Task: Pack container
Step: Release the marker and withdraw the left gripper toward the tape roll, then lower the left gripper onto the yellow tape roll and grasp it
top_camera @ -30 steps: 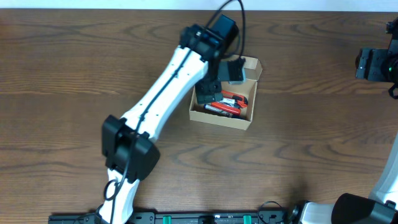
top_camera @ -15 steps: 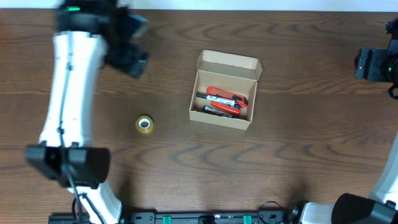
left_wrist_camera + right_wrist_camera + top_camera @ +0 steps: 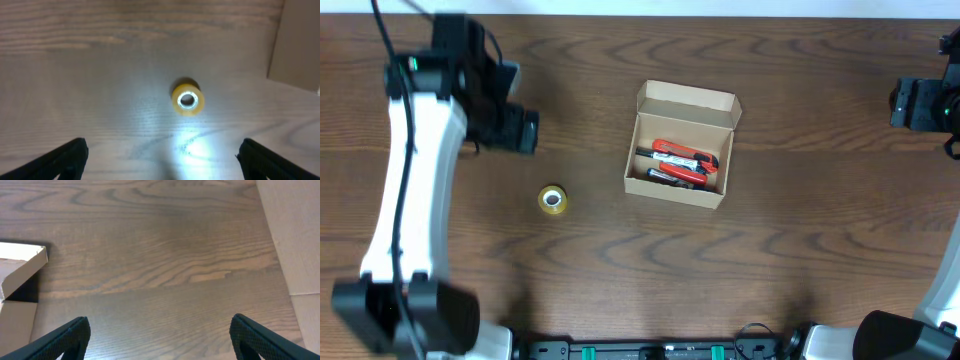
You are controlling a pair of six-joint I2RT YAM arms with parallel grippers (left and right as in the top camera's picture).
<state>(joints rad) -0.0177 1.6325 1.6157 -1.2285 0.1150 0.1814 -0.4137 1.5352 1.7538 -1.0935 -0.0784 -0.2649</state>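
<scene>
The container (image 3: 724, 128), a small tan cardboard box with its flap lid open, sits at the table's middle and holds red and black stationery items (image 3: 678, 162). Its corner shows at the left edge of the right wrist view (image 3: 20, 275). A small yellow tape roll (image 3: 553, 200) lies on the table left of the box; it also shows in the left wrist view (image 3: 187, 99). My left gripper (image 3: 516, 130) is open and empty, above and a little left of the roll; its fingertips frame bare table (image 3: 160, 160). My right gripper (image 3: 160, 335) is open and empty at the far right (image 3: 910, 105).
The dark wooden table (image 3: 620, 270) carries only the box and the roll. A tan cardboard surface (image 3: 295, 235) stands at the right of the right wrist view, and another (image 3: 300, 45) at the upper right of the left wrist view.
My left arm has swung from over the box to the far left, uncovering the tape roll, and has risen slightly. The right arm has not moved.
</scene>
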